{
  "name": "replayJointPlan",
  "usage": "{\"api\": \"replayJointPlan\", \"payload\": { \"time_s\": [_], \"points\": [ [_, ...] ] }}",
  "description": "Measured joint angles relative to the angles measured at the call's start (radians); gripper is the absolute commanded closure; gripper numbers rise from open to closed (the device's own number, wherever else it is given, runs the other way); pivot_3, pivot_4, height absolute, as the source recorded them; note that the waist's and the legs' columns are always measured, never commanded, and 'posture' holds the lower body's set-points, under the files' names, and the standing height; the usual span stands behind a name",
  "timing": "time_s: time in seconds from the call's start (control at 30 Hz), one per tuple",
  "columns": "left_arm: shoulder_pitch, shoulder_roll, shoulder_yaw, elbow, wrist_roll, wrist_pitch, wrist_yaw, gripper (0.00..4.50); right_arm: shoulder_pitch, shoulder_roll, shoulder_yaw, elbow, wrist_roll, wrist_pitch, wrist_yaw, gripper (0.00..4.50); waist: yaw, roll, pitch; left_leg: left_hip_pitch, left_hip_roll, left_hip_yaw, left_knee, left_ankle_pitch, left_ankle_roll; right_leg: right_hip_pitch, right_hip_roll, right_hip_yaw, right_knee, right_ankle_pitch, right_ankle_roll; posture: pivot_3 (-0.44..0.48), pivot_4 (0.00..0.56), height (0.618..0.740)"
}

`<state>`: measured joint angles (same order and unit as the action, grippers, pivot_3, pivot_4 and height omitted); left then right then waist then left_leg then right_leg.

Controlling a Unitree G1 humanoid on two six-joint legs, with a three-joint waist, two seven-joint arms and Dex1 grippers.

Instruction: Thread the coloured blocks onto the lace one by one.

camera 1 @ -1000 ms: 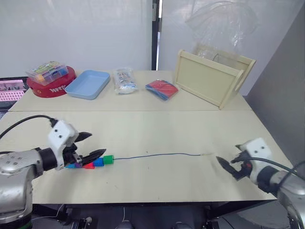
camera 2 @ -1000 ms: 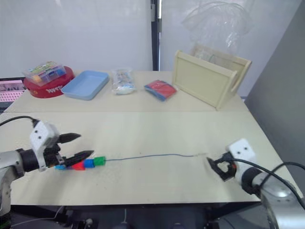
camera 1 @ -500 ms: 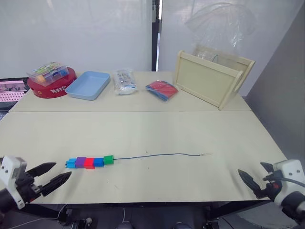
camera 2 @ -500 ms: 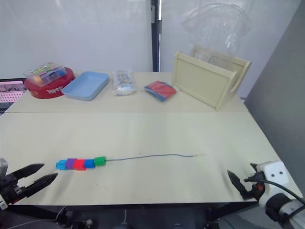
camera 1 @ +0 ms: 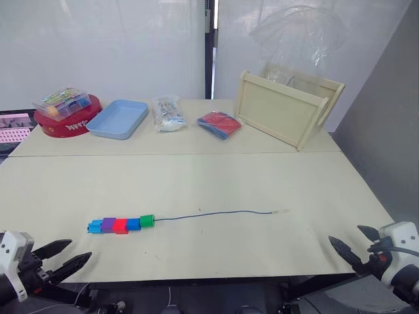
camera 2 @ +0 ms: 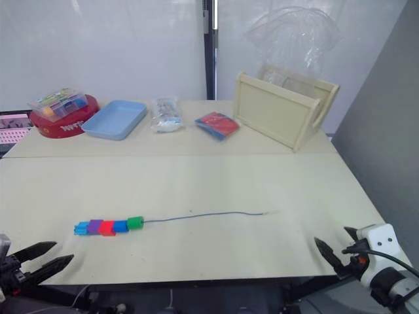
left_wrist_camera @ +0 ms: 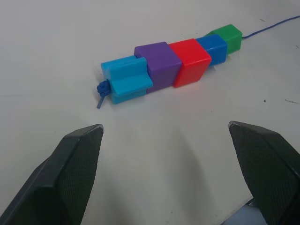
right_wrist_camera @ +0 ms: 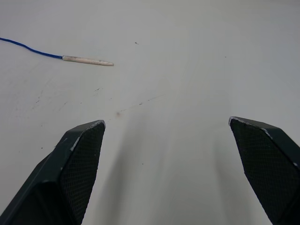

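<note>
- The table (camera 1: 196,176) carries the work near its front edge; a wooden crate (camera 1: 288,108), a blue tray (camera 1: 119,118) and a clear box of pieces (camera 1: 62,100) sit at the far side, well apart from it.
- The lace (camera 1: 216,212) lies slack in a shallow curve, running from the block row on the robot's left to a pale stiff tip (right_wrist_camera: 88,60) on its right. Judged limp and very light, it will drag or kink if pulled sideways. The tip looks like the only rigid part and the best place to pinch.
- The coloured blocks (left_wrist_camera: 171,63) sit strung in one touching row: cyan, purple, red, blue, green. A small knot (left_wrist_camera: 102,87) butts against the cyan end. All five appear threaded, so the task looks essentially complete.
- The blocks appear to be hard, smooth, light plastic. Grip one on two opposite flat faces; a corner grip would likely let it slip or twist.
- The left gripper (left_wrist_camera: 171,159) hangs off the table's front edge, just short of the cyan end, fingers spread wide and holding nothing.
- The right gripper (right_wrist_camera: 173,154) sits near the front right corner, fingers likewise spread and empty, the lace tip ahead of them.
</note>
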<state>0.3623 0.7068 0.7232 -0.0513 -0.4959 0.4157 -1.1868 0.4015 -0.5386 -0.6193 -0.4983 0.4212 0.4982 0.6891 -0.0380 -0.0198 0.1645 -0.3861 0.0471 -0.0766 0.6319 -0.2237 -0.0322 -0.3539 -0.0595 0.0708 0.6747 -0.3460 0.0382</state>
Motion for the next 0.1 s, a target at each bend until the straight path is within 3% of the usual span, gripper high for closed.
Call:
{"api": "replayJointPlan", "payload": {
  "time_s": [0.1],
  "points": [
    [-0.003, 0.0, -0.006, -0.002, -0.007, -0.002, 0.018, 0.0, 0.0, 0.0, 0.001, 0.0, 0.014, 0.0, -0.003, 0.03, -0.001, 0.0, 0.0, 0.0, 0.0, 0.0, 0.0, 0.0, 0.0, 0.0, 0.0, 0.0, 0.0, 0.0, 0.0, 0.0, 0.15, 0.74]
  ]
}}
